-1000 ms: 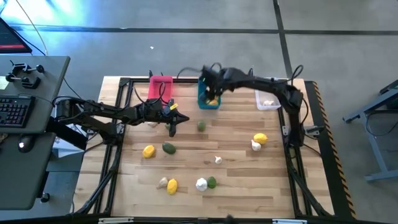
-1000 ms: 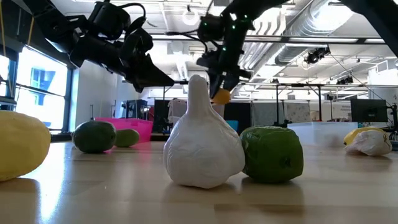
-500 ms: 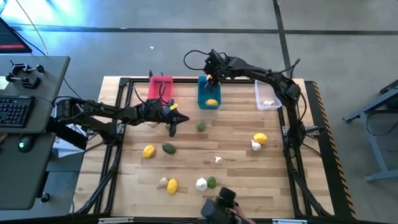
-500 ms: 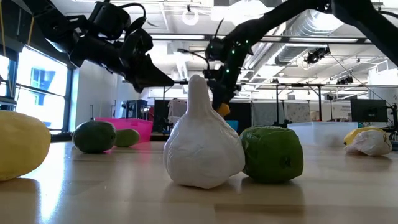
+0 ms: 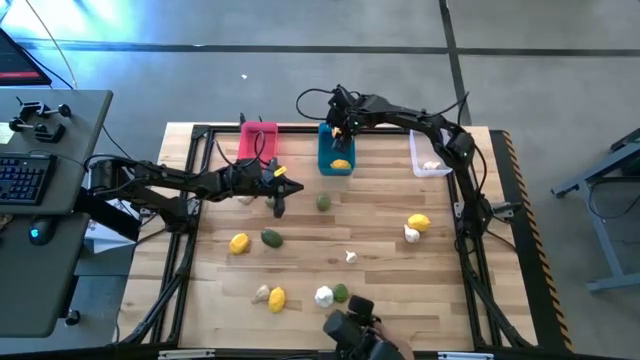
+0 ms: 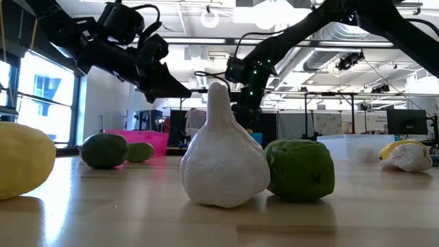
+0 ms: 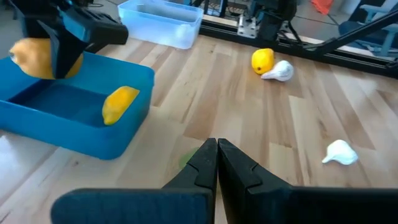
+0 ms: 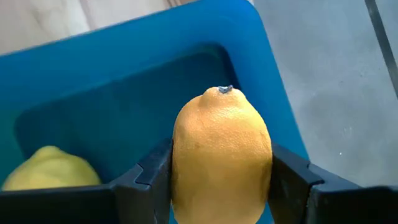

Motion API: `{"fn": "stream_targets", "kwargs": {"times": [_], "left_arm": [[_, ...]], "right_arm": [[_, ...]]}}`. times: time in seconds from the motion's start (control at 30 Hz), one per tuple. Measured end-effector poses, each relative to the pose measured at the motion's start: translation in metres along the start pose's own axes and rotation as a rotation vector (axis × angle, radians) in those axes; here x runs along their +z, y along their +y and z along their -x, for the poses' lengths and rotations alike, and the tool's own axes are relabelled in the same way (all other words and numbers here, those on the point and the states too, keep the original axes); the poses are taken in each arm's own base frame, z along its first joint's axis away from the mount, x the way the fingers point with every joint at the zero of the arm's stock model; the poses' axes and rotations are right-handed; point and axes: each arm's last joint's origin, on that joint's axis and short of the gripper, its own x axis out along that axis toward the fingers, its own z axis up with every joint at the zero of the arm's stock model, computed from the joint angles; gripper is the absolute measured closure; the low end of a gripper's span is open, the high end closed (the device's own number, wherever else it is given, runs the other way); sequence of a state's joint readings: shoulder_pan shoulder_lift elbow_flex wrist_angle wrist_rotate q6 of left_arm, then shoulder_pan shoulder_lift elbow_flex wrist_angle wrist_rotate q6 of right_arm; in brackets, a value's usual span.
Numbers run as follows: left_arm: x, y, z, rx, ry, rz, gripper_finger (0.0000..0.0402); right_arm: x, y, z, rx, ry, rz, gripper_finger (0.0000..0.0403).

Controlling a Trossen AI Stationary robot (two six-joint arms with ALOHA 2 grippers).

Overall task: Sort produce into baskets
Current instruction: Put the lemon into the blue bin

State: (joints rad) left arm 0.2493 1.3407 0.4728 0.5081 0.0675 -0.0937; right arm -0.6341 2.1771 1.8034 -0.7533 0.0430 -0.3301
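My right gripper (image 5: 340,126) is shut on a yellow-orange lemon (image 8: 221,155) over the far end of the blue bin (image 5: 336,150). A second lemon (image 5: 341,164) lies inside that bin. My left gripper (image 5: 278,205) is shut and empty above the table, near a green fruit (image 5: 324,202). The pink bin (image 5: 258,140) stands at the far left. The pale bin (image 5: 428,155) at the far right holds a garlic (image 5: 431,166). Several lemons, green fruits and garlics lie loose on the wood. My right gripper pinches the lemon's two opposite sides (image 8: 180,162) between its two fingers (image 8: 152,171), at about its middle. The lemon's pointed tip (image 8: 224,90) faces away from the wrist. The lemon (image 7: 43,57) is lifted clear, above the blue bin's floor.
Loose produce lies near the near edge: a garlic (image 5: 323,296), a green fruit (image 5: 341,293), a lemon (image 5: 277,298). At the right lie a lemon (image 5: 419,223) and a garlic (image 5: 411,234). A dark object (image 5: 355,335) shows at the table's near edge.
My right gripper has gone down toward the blue bin with the lemon and stays shut on it. A dark object has come into the high view at the table's near edge.
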Motion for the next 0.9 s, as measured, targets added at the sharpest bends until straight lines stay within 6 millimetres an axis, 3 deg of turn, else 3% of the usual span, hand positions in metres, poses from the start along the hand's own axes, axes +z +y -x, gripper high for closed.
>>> {"fn": "stream_targets", "kwargs": {"times": [0.2,0.9], "left_arm": [[-0.002,0.001,0.000,0.036,0.017,-0.007,0.0402],[-0.007,0.002,0.000,0.060,0.063,0.011,0.0402]], "right_arm": [[-0.001,-0.005,-0.011,0.035,-0.028,-0.005,0.0229],[0.001,-0.005,-0.017,0.052,-0.063,0.083,0.0228]]}}
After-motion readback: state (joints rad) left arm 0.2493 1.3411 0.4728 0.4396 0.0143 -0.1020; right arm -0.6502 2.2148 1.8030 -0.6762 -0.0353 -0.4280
